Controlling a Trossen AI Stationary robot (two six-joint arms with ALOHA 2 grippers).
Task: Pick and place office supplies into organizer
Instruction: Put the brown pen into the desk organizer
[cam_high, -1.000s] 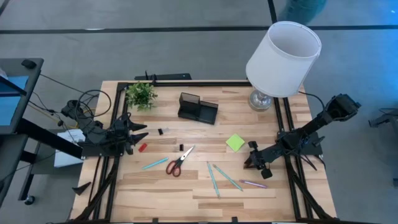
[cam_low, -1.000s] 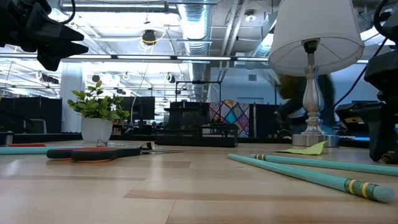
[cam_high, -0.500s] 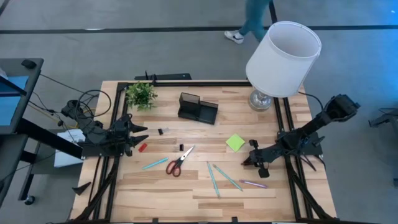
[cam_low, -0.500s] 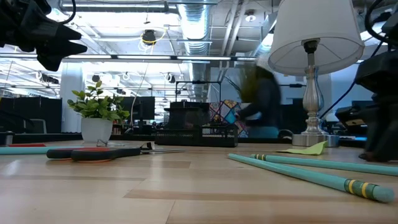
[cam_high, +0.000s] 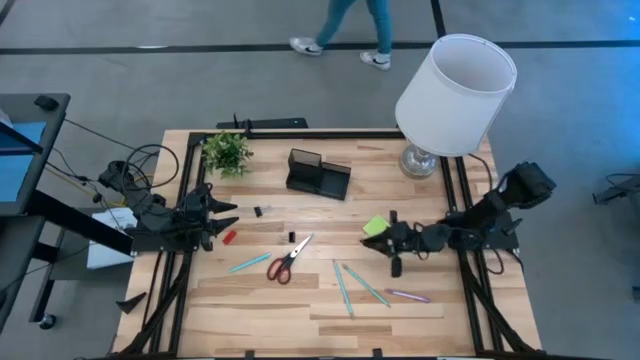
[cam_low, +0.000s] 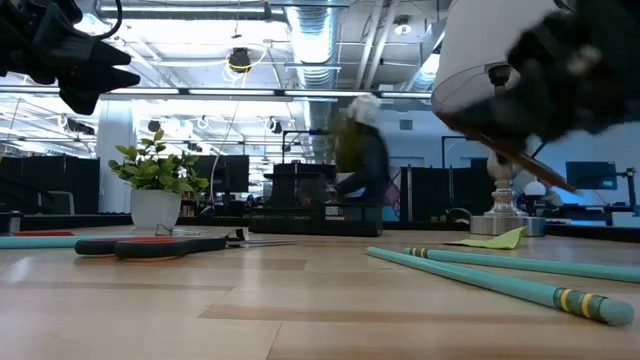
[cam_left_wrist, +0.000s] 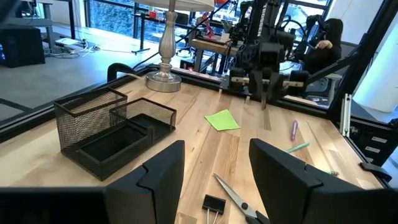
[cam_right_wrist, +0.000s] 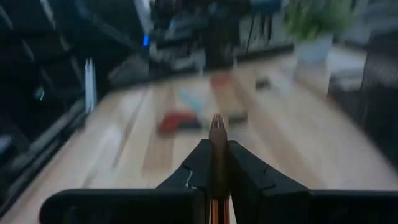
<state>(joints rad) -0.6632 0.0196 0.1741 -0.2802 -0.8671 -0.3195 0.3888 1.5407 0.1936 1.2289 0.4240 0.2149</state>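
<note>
Brown pencil (cam_right_wrist: 216, 134) sits clamped between my right gripper's (cam_high: 393, 243) closed fingers, raised above the table beside the lime sticky-note pad (cam_high: 376, 226). My left gripper (cam_high: 222, 216) waits with fingers spread at the table's left edge (cam_high: 172, 190). Bare wood lies between the pencil and the black organizer (cam_high: 318, 173), well apart.

A white-shaded lamp (cam_high: 455, 95) and a small potted plant (cam_high: 227, 152) stand on the wooden table (cam_high: 320, 305); a person (cam_high: 345, 25) walks beyond.
</note>
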